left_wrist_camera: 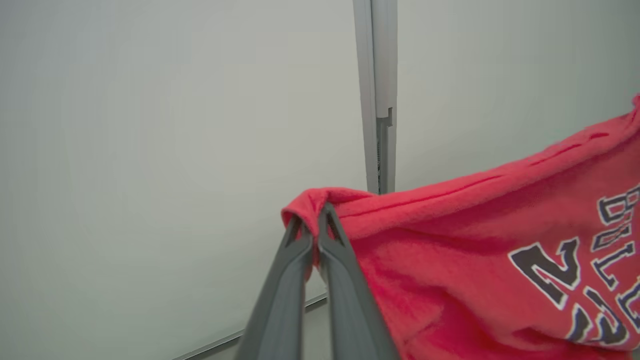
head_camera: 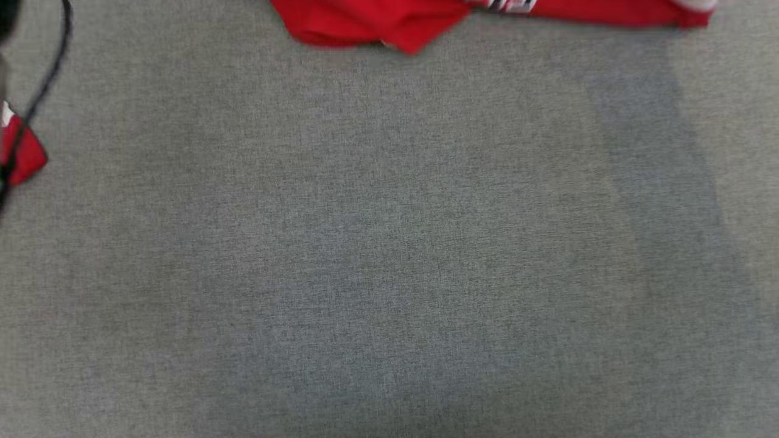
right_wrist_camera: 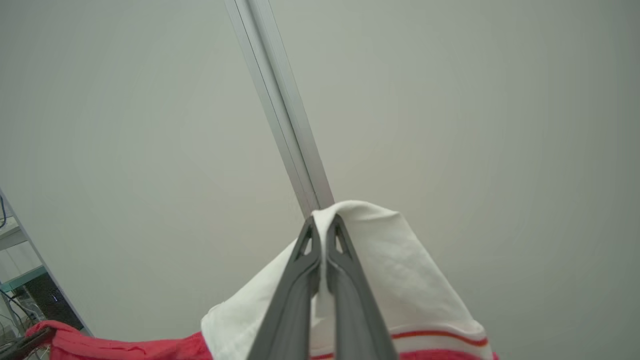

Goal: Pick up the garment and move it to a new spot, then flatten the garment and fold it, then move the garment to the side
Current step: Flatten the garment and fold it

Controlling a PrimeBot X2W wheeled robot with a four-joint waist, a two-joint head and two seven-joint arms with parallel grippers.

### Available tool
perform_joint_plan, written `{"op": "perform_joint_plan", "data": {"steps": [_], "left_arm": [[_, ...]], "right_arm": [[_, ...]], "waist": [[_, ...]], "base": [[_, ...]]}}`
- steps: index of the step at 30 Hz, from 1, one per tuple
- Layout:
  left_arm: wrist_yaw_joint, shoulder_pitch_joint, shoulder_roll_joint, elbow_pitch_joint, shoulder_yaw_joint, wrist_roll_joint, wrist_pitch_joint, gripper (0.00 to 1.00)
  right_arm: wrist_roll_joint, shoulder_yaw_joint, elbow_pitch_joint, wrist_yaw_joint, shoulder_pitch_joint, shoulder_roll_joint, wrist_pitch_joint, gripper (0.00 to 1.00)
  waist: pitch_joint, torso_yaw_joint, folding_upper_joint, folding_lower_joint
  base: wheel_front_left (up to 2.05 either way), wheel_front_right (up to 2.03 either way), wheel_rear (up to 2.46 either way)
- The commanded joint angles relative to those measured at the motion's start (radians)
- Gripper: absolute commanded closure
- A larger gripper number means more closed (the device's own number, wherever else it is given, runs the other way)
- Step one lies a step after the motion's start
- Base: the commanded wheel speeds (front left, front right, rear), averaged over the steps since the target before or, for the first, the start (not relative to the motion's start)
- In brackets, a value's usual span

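Observation:
The garment is a red shirt with dark and white lettering and a white striped cuff. In the head view its hanging lower edge (head_camera: 389, 24) shows along the top, and a small red piece (head_camera: 21, 152) shows at the left edge. In the left wrist view my left gripper (left_wrist_camera: 314, 222) is shut on a red hem corner of the garment (left_wrist_camera: 450, 240), which spreads away to the right. In the right wrist view my right gripper (right_wrist_camera: 324, 227) is shut on the white cuff (right_wrist_camera: 395, 265). Both grippers hold the cloth up in the air.
A grey fabric surface (head_camera: 389, 243) lies below the garment. A dark cable (head_camera: 52, 73) hangs at the upper left. Pale wall panels with a metal strip (left_wrist_camera: 380, 100) stand behind the grippers; a shelf with cables (right_wrist_camera: 20, 295) is at the far left.

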Motion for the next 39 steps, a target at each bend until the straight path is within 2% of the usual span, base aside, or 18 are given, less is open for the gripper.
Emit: {"op": "perform_joint_plan", "data": {"steps": [1, 10, 21, 25, 31, 39], "left_arm": [[0.001, -0.019, 0.003, 0.005, -0.002, -0.005, -0.008, 1.00], [0.001, -0.322, 0.021, 0.214, -0.070, -0.056, -0.114, 1.00], [0.001, -0.457, 0.019, 0.385, -0.217, -0.129, -0.189, 1.00], [0.001, -0.414, 0.016, 0.417, -0.270, -0.177, -0.199, 1.00], [0.000, -0.298, 0.049, 0.415, -0.378, -0.259, -0.189, 1.00], [0.001, -0.066, 0.132, 0.339, -0.527, -0.412, -0.070, 1.00]], "right_arm": [[0.009, 0.001, 0.004, 0.002, -0.012, -0.001, -0.011, 1.00], [0.056, 0.087, 0.135, 0.002, -0.307, -0.030, -0.082, 1.00], [0.080, 0.198, 0.179, 0.002, -0.483, -0.074, -0.128, 1.00], [0.100, 0.255, 0.194, 0.002, -0.455, -0.082, -0.131, 1.00], [0.145, 0.371, 0.228, 0.002, -0.342, -0.099, -0.103, 1.00], [0.250, 0.501, 0.201, 0.002, -0.077, -0.154, -0.019, 1.00]], "waist": [[0.019, 0.004, 0.0000, 0.0000], [0.065, 0.008, 0.0000, 0.0000], [0.068, 0.015, 0.0000, 0.0000], [0.058, 0.014, 0.0000, 0.0000], [-0.004, 0.005, 0.0000, 0.0000], [-0.174, -0.010, 0.0000, 0.0000]], "base": [[0.00, 0.00, 0.00], [0.00, 0.00, 0.00], [0.00, 0.00, 0.00], [0.00, 0.00, 0.00], [0.00, 0.00, 0.00], [0.00, 0.00, 0.00]]}}
